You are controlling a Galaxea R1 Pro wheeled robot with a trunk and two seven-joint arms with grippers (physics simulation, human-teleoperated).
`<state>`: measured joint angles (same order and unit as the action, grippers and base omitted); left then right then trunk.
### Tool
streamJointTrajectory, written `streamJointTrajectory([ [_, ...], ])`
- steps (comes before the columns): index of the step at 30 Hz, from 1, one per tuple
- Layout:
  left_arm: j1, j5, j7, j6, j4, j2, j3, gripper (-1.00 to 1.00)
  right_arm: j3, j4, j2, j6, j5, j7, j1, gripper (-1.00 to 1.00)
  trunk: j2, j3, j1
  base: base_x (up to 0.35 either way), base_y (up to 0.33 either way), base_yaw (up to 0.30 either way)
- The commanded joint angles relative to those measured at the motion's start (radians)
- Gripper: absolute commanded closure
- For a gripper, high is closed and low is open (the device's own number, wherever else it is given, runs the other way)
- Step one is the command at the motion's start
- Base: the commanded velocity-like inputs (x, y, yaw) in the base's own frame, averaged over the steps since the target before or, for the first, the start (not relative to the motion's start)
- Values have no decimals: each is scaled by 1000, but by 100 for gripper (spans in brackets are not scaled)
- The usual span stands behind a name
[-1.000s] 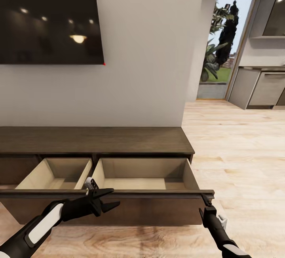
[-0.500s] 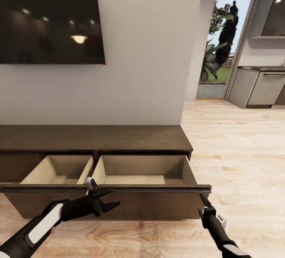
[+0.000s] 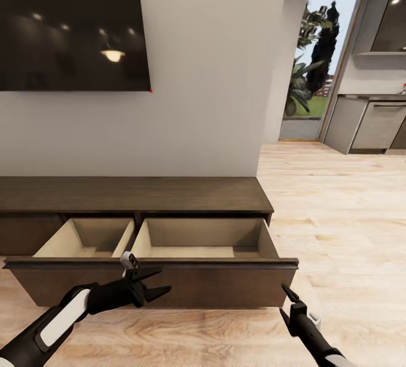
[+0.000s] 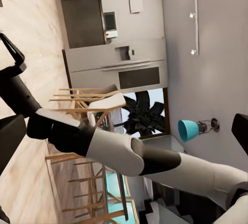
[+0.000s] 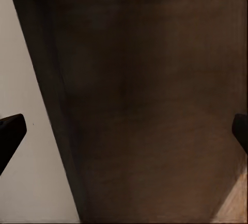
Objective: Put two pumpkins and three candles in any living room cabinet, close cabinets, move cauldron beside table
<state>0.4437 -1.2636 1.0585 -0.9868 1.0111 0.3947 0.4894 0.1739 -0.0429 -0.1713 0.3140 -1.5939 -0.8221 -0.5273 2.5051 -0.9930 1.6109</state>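
You're parked right in front of the long low dark brown wooden cabinet, which sits against the pale wall under the big black wall-mounted TV screen. Its wide drawer front is pulled out toward you, so you can look down into two light wood compartments: a smaller one on the left and a wider one on the right. Both look bare inside.

Your left gripper hangs just in front of the drawer front, near its upper edge, pointing off to the right, with its black fingers spread apart and grasping nothing. From the left wrist view you can see your right arm stretching across, with wooden dining chairs and grey kitchen units beyond it.

Your right gripper is low at the near right corner of the drawer, just off the front's right end, fingers pointing up and away and released with a gap between them. In the right wrist view the dark brown wood fills the space between the two fingertips, which sit far apart at the picture's edges, nothing held.

Off to the right, the light wood plank floor runs toward a glass door with plants outside and more grey kitchen cupboards.
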Motion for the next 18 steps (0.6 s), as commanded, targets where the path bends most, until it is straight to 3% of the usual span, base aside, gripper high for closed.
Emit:
streamJointTrajectory([
  [1, 1, -5, 2, -5, -2, 0, 2, -100, 6, 1, 0, 9, 1, -3, 5, -100, 0, -1, 0, -8, 0, 0],
  [10, 1, -12, 0, -6, -8, 0, 1, -100, 7, 26, 0, 89, 28, -3, 22, -100, 0, 3, -1, -2, 0, 0],
  [18, 1, -11, 0, -6, -14, 0, -3, -100, 7, 65, 0, 84, 55, -1, 23, -100, 0, 7, -1, 0, 0, 0],
])
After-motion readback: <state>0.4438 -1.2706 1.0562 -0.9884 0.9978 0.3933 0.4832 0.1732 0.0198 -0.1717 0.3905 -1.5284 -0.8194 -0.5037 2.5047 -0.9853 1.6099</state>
